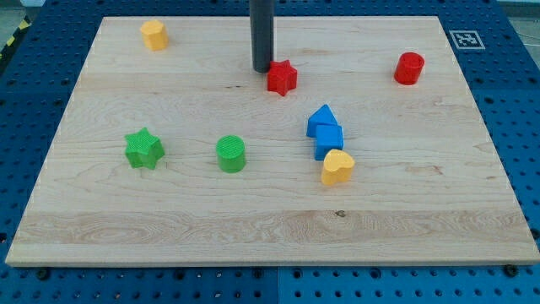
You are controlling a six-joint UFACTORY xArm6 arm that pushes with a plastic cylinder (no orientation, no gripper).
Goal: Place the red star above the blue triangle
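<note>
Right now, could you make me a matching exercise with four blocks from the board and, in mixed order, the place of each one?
Blocks:
1. red star
2. yellow heart
3. green star
4. red cylinder

Places:
A. the view's left side, beside the green cylinder
B. just right of my tip
C. the view's upper right
D. just below the blue cube, under the blue triangle

Pairs: 1-B, 2-D, 3-A, 4-C

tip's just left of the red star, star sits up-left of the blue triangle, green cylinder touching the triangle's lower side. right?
Not quite. In the camera view, what touches the blue triangle on its lower side is a blue cube, not the green cylinder, which stands apart at the view's left. The rest holds: my tip is just left of the red star, which sits up-left of the triangle.
</note>
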